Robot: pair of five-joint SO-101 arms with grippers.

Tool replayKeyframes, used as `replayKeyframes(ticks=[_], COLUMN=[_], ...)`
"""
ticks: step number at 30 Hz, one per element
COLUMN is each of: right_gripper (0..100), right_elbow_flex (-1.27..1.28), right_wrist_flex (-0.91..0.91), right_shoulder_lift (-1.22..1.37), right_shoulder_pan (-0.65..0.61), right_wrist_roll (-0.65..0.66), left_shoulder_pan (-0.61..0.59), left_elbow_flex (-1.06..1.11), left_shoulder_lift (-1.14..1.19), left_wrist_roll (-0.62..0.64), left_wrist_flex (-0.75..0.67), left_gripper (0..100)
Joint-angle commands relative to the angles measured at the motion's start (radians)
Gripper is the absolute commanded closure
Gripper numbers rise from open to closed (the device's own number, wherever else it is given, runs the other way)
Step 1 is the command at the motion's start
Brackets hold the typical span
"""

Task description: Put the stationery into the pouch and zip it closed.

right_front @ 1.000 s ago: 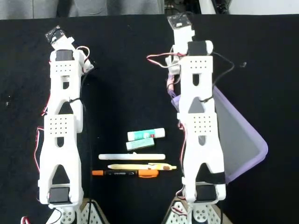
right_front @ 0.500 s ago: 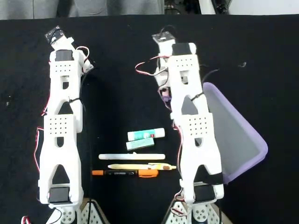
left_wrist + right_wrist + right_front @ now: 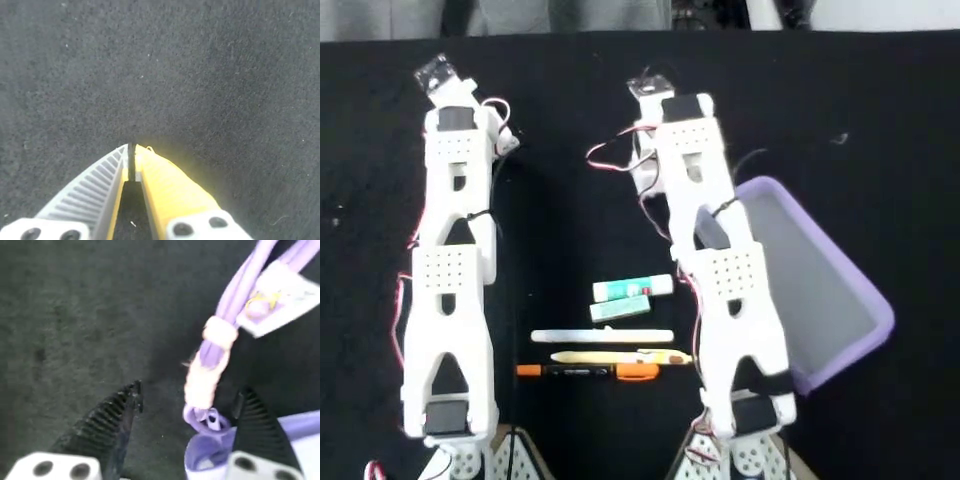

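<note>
A purple-rimmed grey pouch (image 3: 820, 285) lies flat at the right, partly under the right arm. Its purple zip pull and cord (image 3: 212, 365) hang between the fingers of my open right gripper (image 3: 187, 395), close to one black fingertip (image 3: 245, 400). A white tag (image 3: 280, 297) lies by the cord. The stationery lies between the arms: a green-and-white glue stick (image 3: 633, 288), a green eraser (image 3: 620, 308), a white stick (image 3: 602, 336), a cream pen (image 3: 620, 356) and an orange-black pen (image 3: 588, 371). My left gripper (image 3: 132, 148) is shut over bare cloth at the back left.
A black cloth (image 3: 880, 120) covers the table. The left arm (image 3: 450, 280) stretches along the left side, the right arm (image 3: 715, 270) leans over the pouch's left edge. Open cloth lies at the far right and back middle.
The right arm has swung left, so more of the pouch shows. The left arm and the stationery have kept still.
</note>
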Motion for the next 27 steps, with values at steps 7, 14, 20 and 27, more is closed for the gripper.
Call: replayKeyframes(ticks=[7,14,20,27], right_gripper=[71.0,98.9,98.5,98.8], right_elbow_flex=[0.041,-0.071,-0.174,-0.28], right_wrist_flex=[0.023,0.028,0.031,0.028], right_shoulder_lift=[0.019,0.088,0.005,-0.226], right_shoulder_pan=[0.048,0.055,0.106,0.147], right_wrist_roll=[-0.08,-0.071,-0.025,0.02], left_shoulder_pan=[-0.047,-0.047,-0.053,-0.058], left_elbow_flex=[-0.008,-0.008,-0.007,-0.007], left_shoulder_lift=[0.005,0.005,0.005,0.005], left_wrist_roll=[-0.012,-0.012,-0.012,-0.012], left_wrist_flex=[-0.025,-0.025,-0.025,-0.025], left_gripper=[97,97,97,97])
